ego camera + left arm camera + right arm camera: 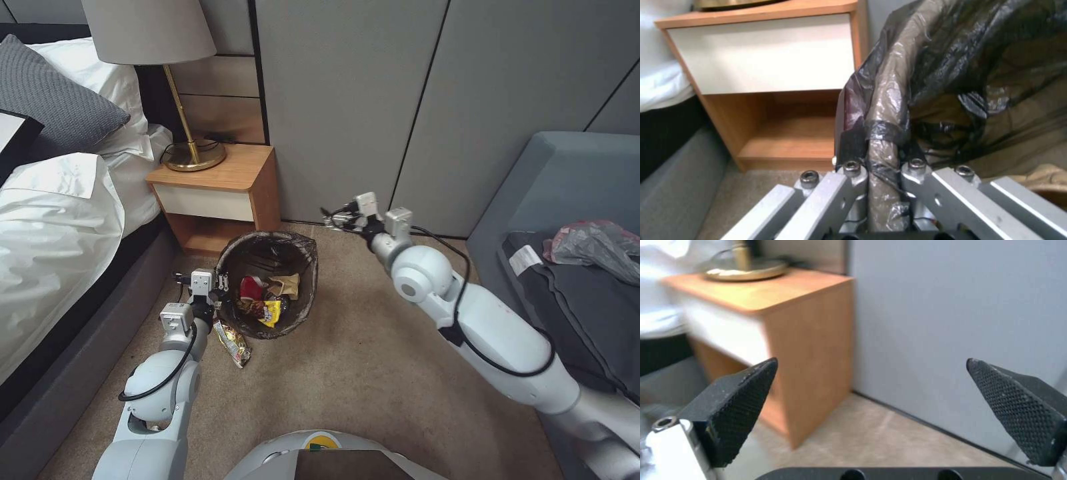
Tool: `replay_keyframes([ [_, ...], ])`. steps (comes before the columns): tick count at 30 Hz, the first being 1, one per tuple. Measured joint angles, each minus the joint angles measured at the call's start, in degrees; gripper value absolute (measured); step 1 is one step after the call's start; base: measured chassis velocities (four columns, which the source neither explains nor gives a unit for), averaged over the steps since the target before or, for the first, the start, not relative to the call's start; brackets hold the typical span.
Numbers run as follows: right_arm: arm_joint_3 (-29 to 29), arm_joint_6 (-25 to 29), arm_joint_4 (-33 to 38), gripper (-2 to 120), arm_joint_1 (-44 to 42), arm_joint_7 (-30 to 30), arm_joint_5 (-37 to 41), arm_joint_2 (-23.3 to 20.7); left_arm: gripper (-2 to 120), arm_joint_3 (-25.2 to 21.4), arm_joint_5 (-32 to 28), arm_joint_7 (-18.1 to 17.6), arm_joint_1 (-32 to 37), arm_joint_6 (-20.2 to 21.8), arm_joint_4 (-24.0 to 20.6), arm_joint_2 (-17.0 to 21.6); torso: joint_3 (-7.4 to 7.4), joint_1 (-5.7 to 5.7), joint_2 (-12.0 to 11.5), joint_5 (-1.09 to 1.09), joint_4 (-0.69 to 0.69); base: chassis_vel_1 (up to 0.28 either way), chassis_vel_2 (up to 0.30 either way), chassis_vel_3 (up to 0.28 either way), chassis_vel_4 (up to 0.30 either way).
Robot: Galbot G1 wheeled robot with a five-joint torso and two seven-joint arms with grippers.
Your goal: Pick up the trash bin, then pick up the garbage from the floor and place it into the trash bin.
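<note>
One trash bin [268, 283] is seen on the beige carpet [373, 373], just in front of the wooden nightstand [220, 193] and near the grey bed base [73, 373]. Its rim, covered by the dark see-through bag, is clamped between the closed fingers of the left gripper [222, 283] on the side towards the bed; in the left wrist view the lined rim [882, 133] is held tightly between the two metal fingers [849, 173]. Inside the bin about four pieces of garbage are counted: a red packet [252, 288], a brown paper piece [287, 285], a yellow wrapper [270, 312] and one darker piece that cannot be made out. One shiny snack wrapper [233, 343] lies on the carpet, touching the near side of the bin, just beside the left wrist. Much free carpet is left between the bin and the grey sofa [567, 193]. The right gripper [337, 219] is held in the air beside the wall panel [400, 100], well apart from the bin, with its two black pads [738, 396] spread wide and nothing between them. One grey plastic bag [593, 243] rests on the sofa.
</note>
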Motion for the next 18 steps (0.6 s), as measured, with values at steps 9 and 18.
replay_keyframes([
  [9, 13.3, 1.3, 9.2, 100, -11.9, -0.6, -0.3, -1.0, 2, 1.3, 1.1, 0.2, 0.3, 0.1, 0.5, -0.1, 0.00, 0.00, 0.0, 0.00, 0.01, 0.000, 0.000, 0.000, 0.000],
  [18, 24.4, 3.0, 13.9, 100, -21.0, -1.4, -5.8, -0.8, 2, 1.3, 1.4, 0.3, 0.7, 0.1, 1.1, 0.1, 0.00, 0.00, 0.0, -0.02, 0.02, 0.000, 0.000, 0.000, 0.000],
])
